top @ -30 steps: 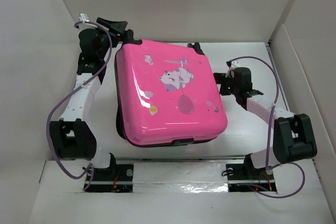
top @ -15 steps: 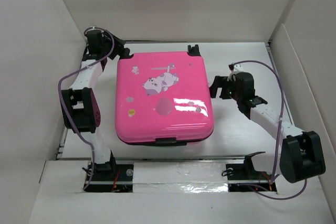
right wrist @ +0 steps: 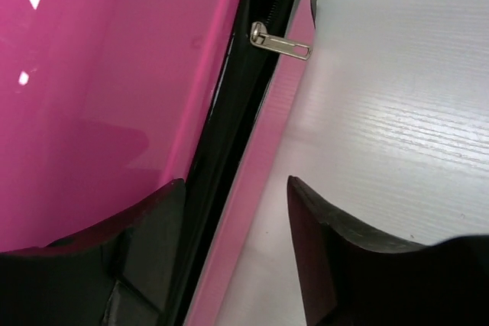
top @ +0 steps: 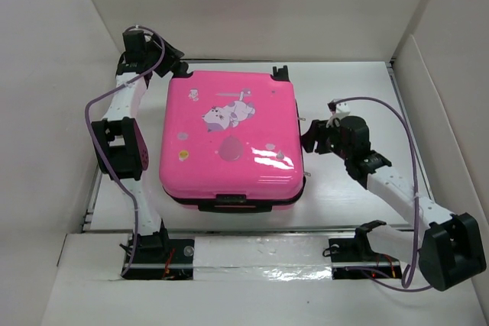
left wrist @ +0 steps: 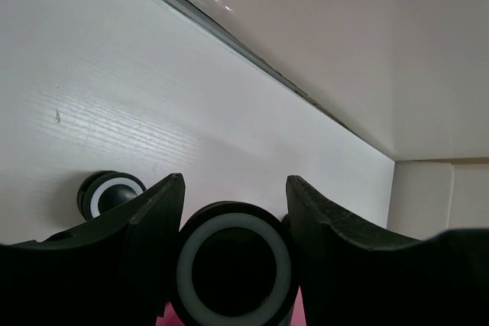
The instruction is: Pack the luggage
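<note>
Bright pink hard-shell suitcase (top: 229, 143): closed, lying flat at the middle of the white bench (top: 344, 85), sticker side up.

From above, I see the left tool (top: 177, 69) at the suitcase's far left corner and the right tool (top: 307, 137) just beside its right edge.

Left wrist view: the fingers stand apart, and a black caster wheel with a white ring (left wrist: 233, 272) sits between them.

Right wrist view: the fingers stand apart, straddling the black zip seam (right wrist: 229, 135). The silver zip pull (right wrist: 280, 42) lies beyond them.

Overhead looks down; wrist cameras sit close, probably against luggage (top: 229, 143)
</note>
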Action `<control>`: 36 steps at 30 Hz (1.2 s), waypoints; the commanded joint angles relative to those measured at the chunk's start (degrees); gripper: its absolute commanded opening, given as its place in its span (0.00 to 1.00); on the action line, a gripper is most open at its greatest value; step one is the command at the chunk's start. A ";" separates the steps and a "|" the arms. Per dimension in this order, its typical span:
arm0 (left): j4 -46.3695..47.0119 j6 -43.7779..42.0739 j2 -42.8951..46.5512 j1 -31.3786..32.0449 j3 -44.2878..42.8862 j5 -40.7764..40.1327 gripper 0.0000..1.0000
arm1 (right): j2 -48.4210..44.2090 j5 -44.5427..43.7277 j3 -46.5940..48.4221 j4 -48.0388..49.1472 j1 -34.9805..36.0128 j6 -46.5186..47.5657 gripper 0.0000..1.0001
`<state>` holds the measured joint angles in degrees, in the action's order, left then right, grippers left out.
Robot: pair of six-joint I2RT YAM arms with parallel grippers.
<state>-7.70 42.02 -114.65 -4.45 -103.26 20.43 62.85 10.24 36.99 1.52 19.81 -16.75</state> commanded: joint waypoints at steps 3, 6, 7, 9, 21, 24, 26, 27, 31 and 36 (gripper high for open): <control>7.00 0.61 1.19 -1.62 0.87 -0.30 0.00 | -1.33 -3.21 -1.48 0.41 1.54 -0.91 0.68; 5.69 -0.09 0.66 -1.62 0.35 0.58 0.24 | -3.51 -3.56 -2.27 0.33 1.54 -1.09 0.67; 6.03 -0.18 1.00 -1.62 0.60 0.58 0.25 | -4.48 -3.82 -2.45 0.33 1.54 -1.18 0.67; 7.17 0.25 3.10 -1.62 2.62 0.14 0.28 | -6.68 -4.61 -2.89 0.24 1.54 -1.18 0.62; 0.76 -5.19 11.79 -1.34 -1.25 -11.70 0.90 | -23.29 2.14 -3.77 -5.65 5.92 -0.04 0.00; 2.60 -4.67 18.03 -2.58 3.32 -14.44 0.90 | -24.00 5.66 -1.84 -6.53 11.53 0.76 0.00; 5.67 -4.14 21.56 -2.58 6.30 -14.97 0.80 | -24.09 7.07 0.87 -7.32 15.15 1.98 0.00; 6.90 -3.70 24.97 -2.58 9.36 -14.45 0.74 | -24.09 7.07 1.93 -7.49 16.91 2.51 0.00; 10.95 -3.08 31.50 0.48 12.03 -14.18 0.18 | -21.64 6.64 8.43 -7.76 28.48 4.44 0.00; 15.00 -0.63 37.38 1.02 14.58 -9.01 0.02 | -12.24 -6.07 17.75 -9.51 45.55 8.40 0.00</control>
<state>2.37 39.75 -79.40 -3.36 -90.85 8.29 46.78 11.97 49.63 -7.20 57.69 -12.16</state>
